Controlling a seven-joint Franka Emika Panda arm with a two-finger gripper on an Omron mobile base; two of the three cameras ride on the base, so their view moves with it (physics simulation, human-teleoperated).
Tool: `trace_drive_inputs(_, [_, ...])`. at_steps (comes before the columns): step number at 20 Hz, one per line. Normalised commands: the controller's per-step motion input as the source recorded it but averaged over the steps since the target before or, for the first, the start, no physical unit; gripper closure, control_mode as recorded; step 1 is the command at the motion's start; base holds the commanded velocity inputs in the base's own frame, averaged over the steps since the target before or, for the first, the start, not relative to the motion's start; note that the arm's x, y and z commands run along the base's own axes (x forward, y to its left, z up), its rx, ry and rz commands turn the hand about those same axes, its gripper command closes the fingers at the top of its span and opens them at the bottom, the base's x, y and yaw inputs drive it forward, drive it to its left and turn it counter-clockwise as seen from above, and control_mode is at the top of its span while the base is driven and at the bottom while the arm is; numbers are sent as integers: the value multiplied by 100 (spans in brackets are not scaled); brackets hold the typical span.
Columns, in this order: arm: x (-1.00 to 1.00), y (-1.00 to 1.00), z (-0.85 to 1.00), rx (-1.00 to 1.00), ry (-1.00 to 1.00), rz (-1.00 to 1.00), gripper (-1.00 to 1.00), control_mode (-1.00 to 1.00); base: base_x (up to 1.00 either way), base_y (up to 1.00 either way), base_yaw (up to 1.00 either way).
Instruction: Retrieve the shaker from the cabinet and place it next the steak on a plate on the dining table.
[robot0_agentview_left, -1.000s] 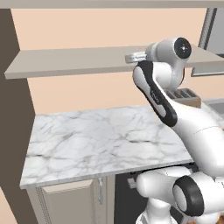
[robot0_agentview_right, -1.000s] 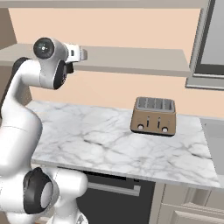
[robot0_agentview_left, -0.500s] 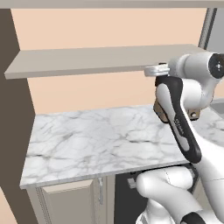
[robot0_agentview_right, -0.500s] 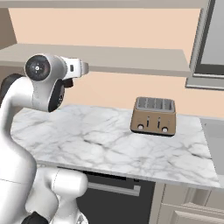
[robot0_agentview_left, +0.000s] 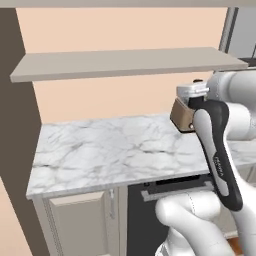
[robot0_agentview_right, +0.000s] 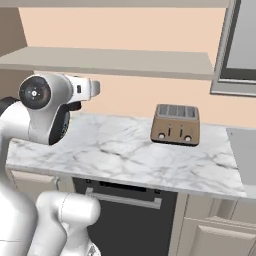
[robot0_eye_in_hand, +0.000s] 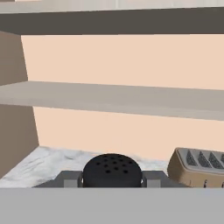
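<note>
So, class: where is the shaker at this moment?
In the hand view the shaker sits low in the middle, clamped between the gripper fingers, with the toaster to its right and the cabinet shelf above, over the marble counter.

The shaker (robot0_eye_in_hand: 112, 171) sits between the claw (robot0_eye_in_hand: 112, 178) fingers, toaster (robot0_agentview_right: 175, 124) on the counter (robot0_agentview_right: 125, 155) below the cabinet (robot0_agentview_right: 110, 61).

Counting one shaker (robot0_eye_in_hand: 112, 169) with a black holed cap, one brown toaster (robot0_agentview_right: 175, 124) with two pairs of slots up top, one marble counter (robot0_agentview_right: 125, 155), two open wall shelves (robot0_eye_in_hand: 109, 98), one dark oven front (robot0_agentview_right: 125, 220) and one robot arm (robot0_agentview_left: 217, 150).
</note>
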Motion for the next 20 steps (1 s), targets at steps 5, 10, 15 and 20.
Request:
trace_drive_inputs(5, [0, 0, 0, 0, 0, 0, 100, 100, -83, -22, 0])
trace_drive_inputs(10, [0, 0, 0, 0, 0, 0, 100, 100, -84, -25, -6])
trace_drive_inputs(15, [0, 0, 0, 0, 0, 0, 100, 100, -57, -33, -30])
trace_drive_inputs(20, [0, 0, 0, 0, 0, 0, 100, 100, -38, -27, -37])
